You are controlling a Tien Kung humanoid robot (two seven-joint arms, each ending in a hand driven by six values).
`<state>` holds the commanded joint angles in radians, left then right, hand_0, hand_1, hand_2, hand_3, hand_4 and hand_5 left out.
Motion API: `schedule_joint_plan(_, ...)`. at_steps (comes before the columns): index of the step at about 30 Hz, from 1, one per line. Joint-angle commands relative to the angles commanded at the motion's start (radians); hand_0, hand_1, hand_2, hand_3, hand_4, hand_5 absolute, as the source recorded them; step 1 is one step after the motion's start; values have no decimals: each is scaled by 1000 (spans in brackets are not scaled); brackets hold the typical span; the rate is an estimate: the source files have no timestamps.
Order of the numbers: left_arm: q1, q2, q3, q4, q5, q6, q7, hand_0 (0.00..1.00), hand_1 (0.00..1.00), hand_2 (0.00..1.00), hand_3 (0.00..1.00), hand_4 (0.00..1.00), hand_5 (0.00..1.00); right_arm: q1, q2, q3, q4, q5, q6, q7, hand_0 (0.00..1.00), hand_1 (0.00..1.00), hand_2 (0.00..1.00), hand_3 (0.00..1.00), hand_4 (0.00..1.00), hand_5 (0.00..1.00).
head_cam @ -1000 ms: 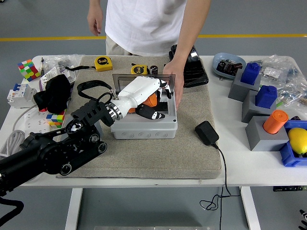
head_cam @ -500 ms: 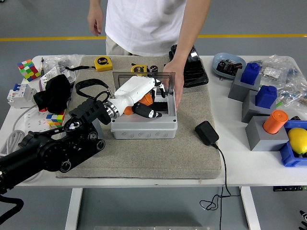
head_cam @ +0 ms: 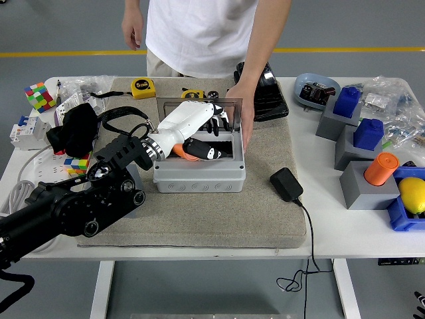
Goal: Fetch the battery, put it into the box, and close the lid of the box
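The grey box stands on the beige mat, its clear lid upright at the back. A person's hand grips the box's right rim by the lid. My left hand, white with black fingertips, reaches into the box from the left. The orange battery lies low inside the box under the base of my thumb. My fingers stretch out past it toward the lid and do not wrap it. Part of the battery is hidden by the thumb.
Two yellow tape measures lie behind the box, and a black charger with its cable sits right of it. Grey stands with blue and orange blocks fill the right side. Cubes and a black pouch lie left.
My left hand has drawn back to the left and risen a little. The battery has gone from between the fingers to low in the box near the thumb's base.
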<state>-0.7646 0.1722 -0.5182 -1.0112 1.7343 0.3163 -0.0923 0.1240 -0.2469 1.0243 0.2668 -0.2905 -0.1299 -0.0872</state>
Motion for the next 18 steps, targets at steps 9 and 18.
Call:
schedule_joint_plan(9, 8, 3, -22, -18, -16, -2, -6, 520, 615, 607, 639, 998, 495, 0, 1, 5, -1, -1, 1, 0, 627, 652, 642, 536, 955, 421)
schedule_joint_plan(18, 61, 42, -108, -123, -18, -8, 13, 353, 505, 520, 567, 998, 268, 0, 2, 13, 0, -4, 0, 3, 627, 652, 643, 536, 955, 421)
